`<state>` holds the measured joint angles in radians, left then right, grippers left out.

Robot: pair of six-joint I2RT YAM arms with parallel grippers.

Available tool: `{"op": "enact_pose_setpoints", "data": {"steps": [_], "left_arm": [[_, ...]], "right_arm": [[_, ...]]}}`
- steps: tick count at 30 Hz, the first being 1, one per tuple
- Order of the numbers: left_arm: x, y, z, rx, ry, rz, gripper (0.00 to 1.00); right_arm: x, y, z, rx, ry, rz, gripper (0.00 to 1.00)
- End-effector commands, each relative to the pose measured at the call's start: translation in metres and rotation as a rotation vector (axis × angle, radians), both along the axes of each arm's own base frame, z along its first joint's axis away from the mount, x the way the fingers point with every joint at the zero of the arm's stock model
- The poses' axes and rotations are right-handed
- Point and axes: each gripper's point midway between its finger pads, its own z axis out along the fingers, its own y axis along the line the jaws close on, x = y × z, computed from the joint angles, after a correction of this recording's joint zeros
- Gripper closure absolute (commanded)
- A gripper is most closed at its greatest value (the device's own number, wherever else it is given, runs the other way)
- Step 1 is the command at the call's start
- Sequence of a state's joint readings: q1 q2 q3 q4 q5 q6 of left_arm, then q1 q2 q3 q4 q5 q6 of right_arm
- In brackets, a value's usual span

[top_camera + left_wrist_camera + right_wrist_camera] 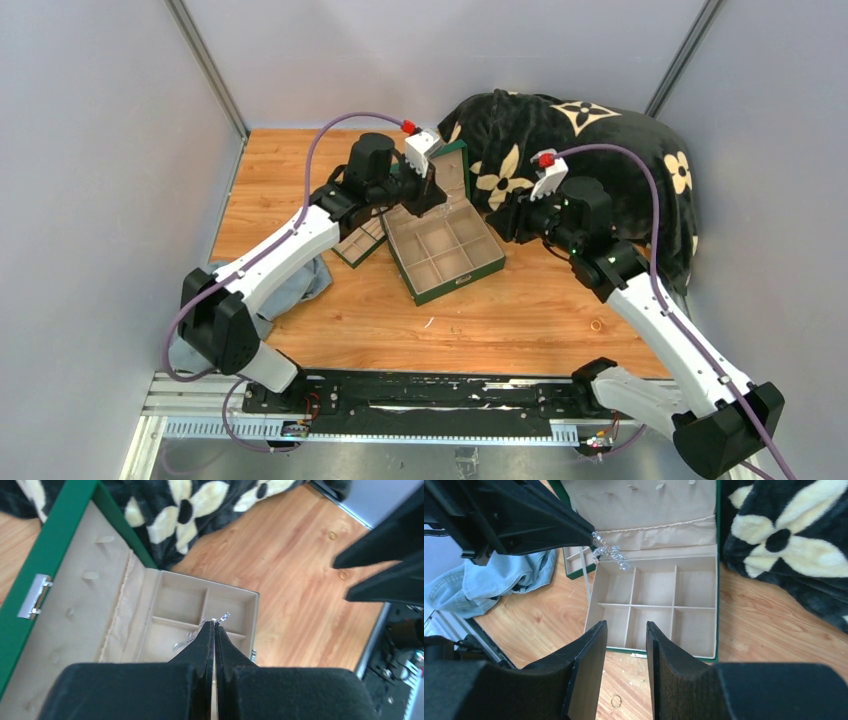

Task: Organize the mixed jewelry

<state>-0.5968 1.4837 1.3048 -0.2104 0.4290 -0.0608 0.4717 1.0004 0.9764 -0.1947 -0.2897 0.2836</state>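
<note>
The silvery cluster [610,556] is a shiny little bunch of chain. It hangs from the tip of the left gripper [214,625]. That gripper's jaws are pressed together and pinch the bunch at its top. In the top view it hangs in the air over the back of the green box [460,283], near the box's 1 o'clock corner. I think it is held high so it can go to the small hooks inside the raised lid.

The box lies open, and its lid leans back toward 12 o'clock. Inside are 6 tan cups, in 2 rows of 3. All 6 look bare, so the sorting seems to be just at its start.

The small gold ring [616,701] lies flat on the wooden table [500,330], at about 4 o'clock from the box and apart from it. Nothing touches it. The right gripper [626,626] hovers at the box's 3 o'clock side. Its jaws are spread, with nothing between them. It may be waiting for its turn to get the ring.

A small tray [360,243] sits at the box's 9 o'clock. A blue cloth [305,280] lies at 8 o'clock. A black blanket with pale flowers [600,150] is heaped at 1 o'clock.
</note>
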Motion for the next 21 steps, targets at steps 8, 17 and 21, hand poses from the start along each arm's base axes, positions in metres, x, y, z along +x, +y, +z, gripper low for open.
{"op": "enact_pose_setpoints", "data": {"steps": [8, 17, 21], "left_arm": [[0.067, -0.002, -0.009, 0.043, -0.034, 0.200, 1.00], [0.094, 0.000, -0.021, 0.104, -0.033, 0.279, 1.00], [0.103, 0.002, -0.023, 0.120, -0.039, 0.308, 1.00]], "right_arm": [[-0.004, -0.019, 0.002, -0.031, -0.049, -0.087, 0.63], [-0.008, -0.033, -0.001, -0.070, -0.081, -0.125, 0.58], [-0.006, -0.034, -0.004, -0.087, -0.084, -0.121, 0.58]]}}
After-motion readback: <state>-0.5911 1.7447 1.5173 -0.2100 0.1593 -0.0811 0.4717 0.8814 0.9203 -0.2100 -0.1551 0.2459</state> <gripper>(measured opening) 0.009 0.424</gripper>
